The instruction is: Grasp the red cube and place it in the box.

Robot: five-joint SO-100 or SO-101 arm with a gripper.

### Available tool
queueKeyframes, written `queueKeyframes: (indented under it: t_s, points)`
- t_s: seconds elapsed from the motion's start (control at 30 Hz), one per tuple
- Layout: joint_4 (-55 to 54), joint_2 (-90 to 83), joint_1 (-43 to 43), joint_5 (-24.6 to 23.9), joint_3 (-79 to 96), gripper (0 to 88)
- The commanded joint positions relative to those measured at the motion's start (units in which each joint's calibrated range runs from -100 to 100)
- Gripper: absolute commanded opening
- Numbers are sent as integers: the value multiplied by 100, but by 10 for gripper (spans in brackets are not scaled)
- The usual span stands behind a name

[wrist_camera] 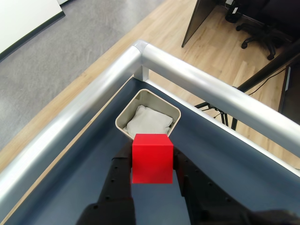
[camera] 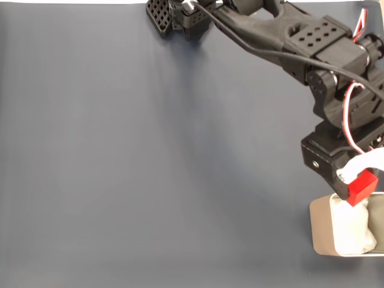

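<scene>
The red cube [camera: 362, 186] [wrist_camera: 152, 158] is small, bright and plain, and my gripper [camera: 359, 185] [wrist_camera: 152, 161] is shut on it, one black finger on each side. In the fixed view the cube hangs over the upper part of the box [camera: 320, 227], at the table's lower right. The box [wrist_camera: 123, 118] is a beige-grey tin with rounded corners and wadded white lining [camera: 353, 231] [wrist_camera: 147, 121]. In the wrist view the cube sits just in front of the box's near rim.
The dark blue-grey table surface [camera: 150, 150] spreads left of the box. The black arm [camera: 312, 42] reaches in from the top right. A silver metal rail [wrist_camera: 197, 77] runs along the table edge behind the box, with wooden floor and office chairs beyond.
</scene>
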Motion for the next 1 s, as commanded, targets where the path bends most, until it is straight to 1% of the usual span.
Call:
queueKeyframes:
  t_s: [0.0, 0.47, 0.97]
  points:
    - [-160, 93, 2, -15, -510, 5]
    - [-652, 951, 44, 5, -1395, 5]
    - [-1340, 1471, 73, 10, -1368, 7]
